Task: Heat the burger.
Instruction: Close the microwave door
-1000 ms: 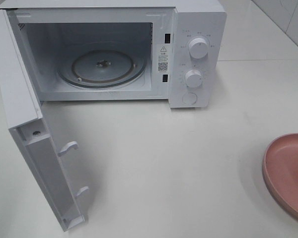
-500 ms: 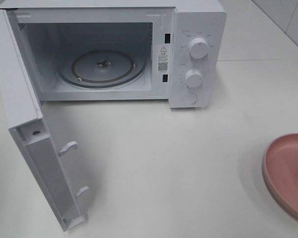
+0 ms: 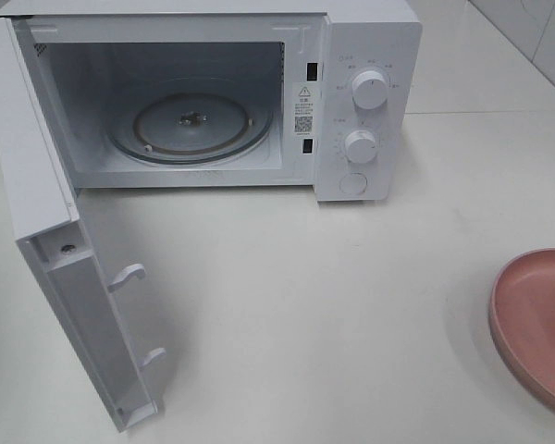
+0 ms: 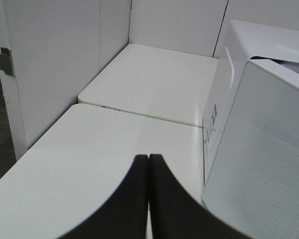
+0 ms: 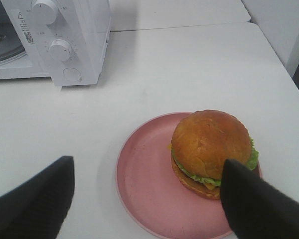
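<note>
plain white table (image 3: 351, 305), with a white microwave (image 3: 365, 55) sitting at the back and a pink plate (image 3: 527, 324) at the right edge

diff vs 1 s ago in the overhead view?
Nothing visibly changed. The microwave door stands open, the turntable is bare, and the pink plate with the burger sits at the right edge as before.

— Could any writing be read?
— Hardly. The microwave (image 3: 203, 102) carried a warning triangle and QR code sticker (image 3: 303, 108) on its frame; the small marks around its dials (image 3: 368, 90) were too tiny to read.
</note>
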Tool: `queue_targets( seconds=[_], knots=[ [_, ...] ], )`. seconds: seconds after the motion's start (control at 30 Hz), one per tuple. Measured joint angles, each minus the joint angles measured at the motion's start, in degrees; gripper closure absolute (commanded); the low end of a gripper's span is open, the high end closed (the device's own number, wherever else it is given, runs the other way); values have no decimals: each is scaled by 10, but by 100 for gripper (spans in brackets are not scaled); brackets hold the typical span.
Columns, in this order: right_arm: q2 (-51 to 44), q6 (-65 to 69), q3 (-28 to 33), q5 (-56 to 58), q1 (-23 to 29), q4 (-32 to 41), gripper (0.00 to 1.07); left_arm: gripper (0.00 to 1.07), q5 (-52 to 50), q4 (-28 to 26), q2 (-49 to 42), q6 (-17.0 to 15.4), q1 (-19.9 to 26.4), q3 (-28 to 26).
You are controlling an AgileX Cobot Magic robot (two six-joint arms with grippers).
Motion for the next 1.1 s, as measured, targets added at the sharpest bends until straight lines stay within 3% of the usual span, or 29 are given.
queue_targets(
  seconds=[0.07,0.1,0.13,0.2,0.23,0.27,0.33,0.47,0.77,0.87,0.9,1.1],
  knots=[
    [0,0,0,0,0,0,31,107,-58,56,56,-38,0,1],
    [0,0,0,0,0,0,31,107,-58,56,56,-38,0,1],
    [0,0,0,0,0,0,31,107,-99,103,89,-71,0,2],
    [0,0,0,0,0,0,31,107,-118,133,107,-85,0,2],
    [0,0,0,0,0,0,31,107,-154,192,141,-120,0,3],
    [0,0,0,0,0,0,31,107,-154,192,141,-120,0,3],
    [0,0,0,0,0,0,31,107,-190,259,178,-170,0,3],
    [0,0,0,0,0,0,31,107,-241,319,233,-201,0,3],
    [0,0,0,0,0,0,31,107,-366,364,351,-206,-5,2],
    [0,0,0,0,0,0,31,107,-391,364,383,-190,-32,2],
    [0,0,0,0,0,0,31,107,-402,355,401,-169,-59,2],
    [0,0,0,0,0,0,31,107,-435,273,439,-131,-132,0]
  ],
)
